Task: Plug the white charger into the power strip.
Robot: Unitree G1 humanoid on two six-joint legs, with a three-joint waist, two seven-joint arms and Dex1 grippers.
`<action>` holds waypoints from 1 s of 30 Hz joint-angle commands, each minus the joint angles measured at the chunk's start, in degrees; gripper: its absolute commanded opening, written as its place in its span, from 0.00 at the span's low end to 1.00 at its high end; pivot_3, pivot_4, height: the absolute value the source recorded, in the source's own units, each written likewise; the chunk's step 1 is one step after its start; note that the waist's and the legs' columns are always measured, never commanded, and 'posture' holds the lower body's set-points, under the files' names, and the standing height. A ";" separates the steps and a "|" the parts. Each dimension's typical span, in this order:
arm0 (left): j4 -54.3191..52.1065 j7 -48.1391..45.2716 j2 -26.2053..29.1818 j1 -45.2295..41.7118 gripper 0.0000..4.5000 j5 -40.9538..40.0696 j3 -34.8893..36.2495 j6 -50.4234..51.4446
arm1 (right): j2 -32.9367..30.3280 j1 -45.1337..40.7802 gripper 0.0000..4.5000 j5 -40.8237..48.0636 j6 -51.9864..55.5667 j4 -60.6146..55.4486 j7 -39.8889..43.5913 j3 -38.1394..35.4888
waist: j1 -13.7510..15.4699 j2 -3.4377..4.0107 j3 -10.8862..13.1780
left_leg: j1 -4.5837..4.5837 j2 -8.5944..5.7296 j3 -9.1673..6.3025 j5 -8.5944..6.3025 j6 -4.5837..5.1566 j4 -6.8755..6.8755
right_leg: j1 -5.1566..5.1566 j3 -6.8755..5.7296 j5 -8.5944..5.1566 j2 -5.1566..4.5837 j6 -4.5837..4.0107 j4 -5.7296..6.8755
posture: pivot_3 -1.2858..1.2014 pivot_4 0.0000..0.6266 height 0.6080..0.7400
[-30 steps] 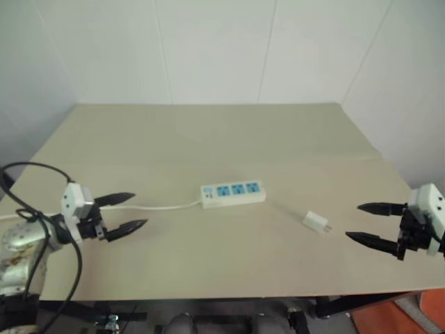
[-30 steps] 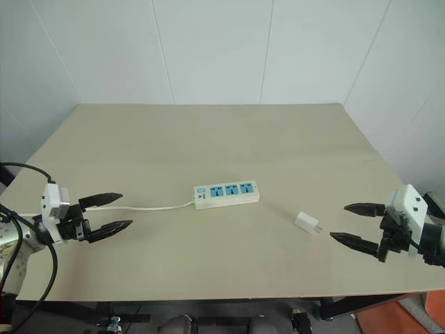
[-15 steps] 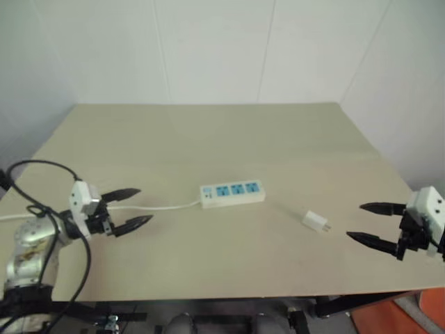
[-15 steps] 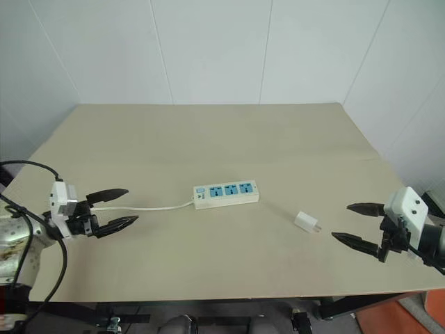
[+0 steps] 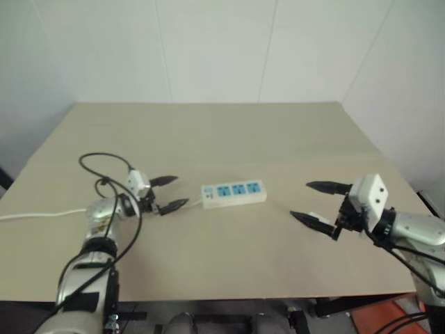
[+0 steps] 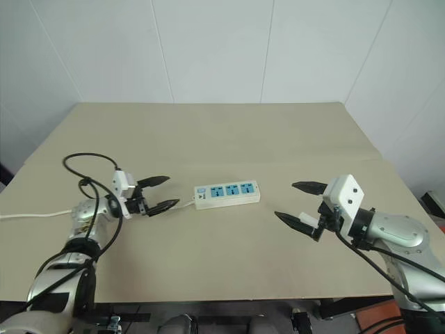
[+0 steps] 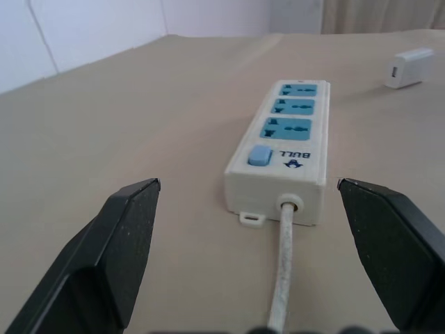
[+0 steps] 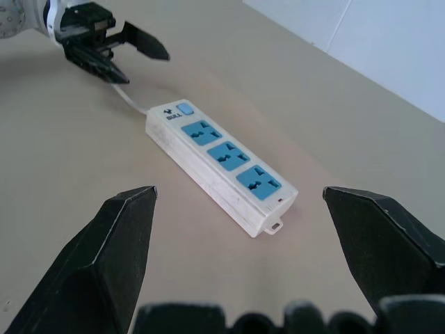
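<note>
White and long, the power strip (image 6: 226,193) lies flat near the middle of the tan table (image 6: 208,132). It has three blue sockets in a row on top and a small blue button on its end panel. A thin white cord (image 6: 31,215) comes out of that end and runs off toward nine o'clock, to the table's left edge.

The left gripper (image 6: 160,194) sits at nine o'clock from the strip, just beside the end with the button. Its two black fingers are spread wide and hold nothing. The cord runs between them, and in the left wrist view the strip's end lies straight ahead in the gap. A black cable (image 6: 87,163) loops up over the left arm, behind the gripper.

The right gripper (image 6: 300,204) sits at about four o'clock from the strip, a little apart from it. Its fingers are spread wide too, and they hold nothing. It points toward the strip, and the right wrist view looks down on all three sockets with the left gripper beyond them.

The white charger (image 7: 408,67) is a small white block lying on the table past the far end of the strip, toward three o'clock. From the head views the right gripper stands in front of it, so only a white bit shows by the lower finger.

White walls stand behind the table.
</note>
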 commanded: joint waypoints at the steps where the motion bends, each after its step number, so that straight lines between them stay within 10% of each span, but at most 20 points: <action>1: 3.14 -1.32 -0.99 -4.13 0.99 2.32 -0.54 -1.56 | 0.61 -1.72 1.00 -0.43 1.76 -3.95 -3.64 0.54 | 0.00 0.00 0.00 | 0.00 0.00 0.00 0.00 0.00 0.01 | -0.02 0.00 0.00 0.00 0.00 0.03 | 0.52 0.24 1.00; 21: 8.34 13.76 -7.68 -7.96 0.99 14.47 -3.30 1.44 | 0.61 3.97 1.00 -0.08 8.64 -15.18 -9.41 1.24 | 0.73 -0.01 0.00 | 0.13 -0.01 -0.06 0.00 -0.01 0.08 | 0.12 0.00 -0.20 0.01 0.37 0.13 | 0.52 0.24 1.00; 25: 7.81 12.29 -8.09 -8.22 0.74 13.20 -1.75 1.20 | 0.79 3.74 1.00 -0.24 8.63 -14.91 -9.78 1.99 | 1.23 -0.01 0.01 | 0.11 -0.02 -0.06 0.00 0.00 0.09 | 0.12 -0.01 -0.18 0.01 0.34 0.11 | 0.52 0.24 1.00; 30: 6.29 8.94 -7.53 -9.08 0.73 11.38 -0.09 6.52 | 1.20 2.96 1.00 -1.10 7.88 -13.50 -9.91 3.53 | 1.23 -0.01 0.01 | 0.04 -0.03 -0.06 0.00 0.00 0.08 | 0.07 -0.01 -0.13 0.00 0.25 0.07 | 0.52 0.24 1.00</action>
